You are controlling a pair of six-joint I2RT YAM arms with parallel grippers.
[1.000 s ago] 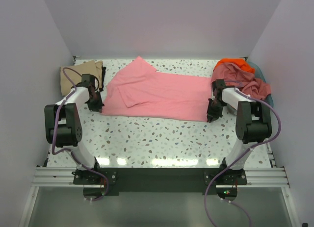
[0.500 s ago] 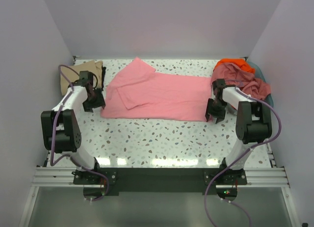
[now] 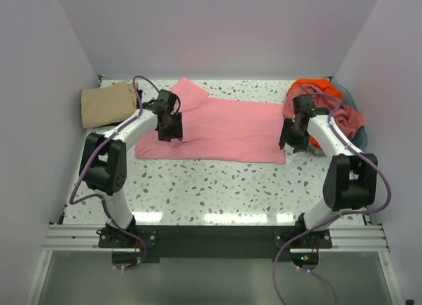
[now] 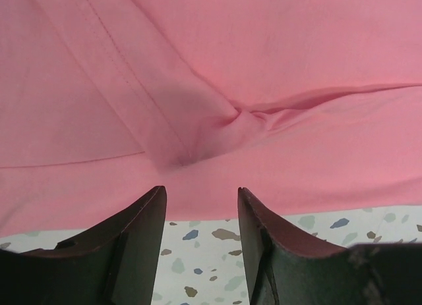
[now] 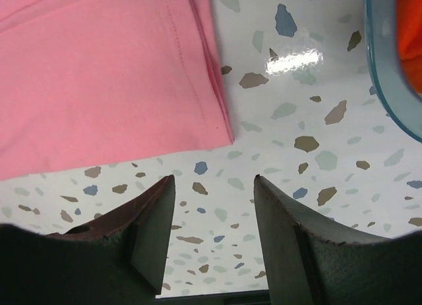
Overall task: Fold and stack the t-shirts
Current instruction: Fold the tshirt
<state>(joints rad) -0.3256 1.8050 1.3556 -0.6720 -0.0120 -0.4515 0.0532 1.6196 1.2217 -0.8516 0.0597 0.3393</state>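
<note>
A light pink t-shirt (image 3: pixel 231 130) lies spread flat across the middle of the table, one sleeve folded in over its left part. My left gripper (image 3: pixel 170 125) hovers over that left part, open and holding nothing. In the left wrist view the sleeve's hem and a crease of the pink shirt (image 4: pixel 264 55) fill the frame, just beyond the left gripper (image 4: pixel 201 193). My right gripper (image 3: pixel 290 135) stands open beside the shirt's near right corner (image 5: pixel 99 74); in its wrist view only bare table lies under the right gripper (image 5: pixel 214 180). A folded tan t-shirt (image 3: pixel 105 104) lies at the back left.
A blue basket (image 3: pixel 353 104) at the back right holds crumpled orange (image 3: pixel 310 86) and dusty pink (image 3: pixel 343 117) shirts; its rim (image 5: pixel 382 74) shows close to my right gripper. Grey walls close in the speckled table (image 3: pixel 217 186) on three sides.
Both grippers have opened and let go of the pink shirt's side edges. The left arm swung right, over the shirt's folded sleeve. The right gripper shifted slightly toward the back.
</note>
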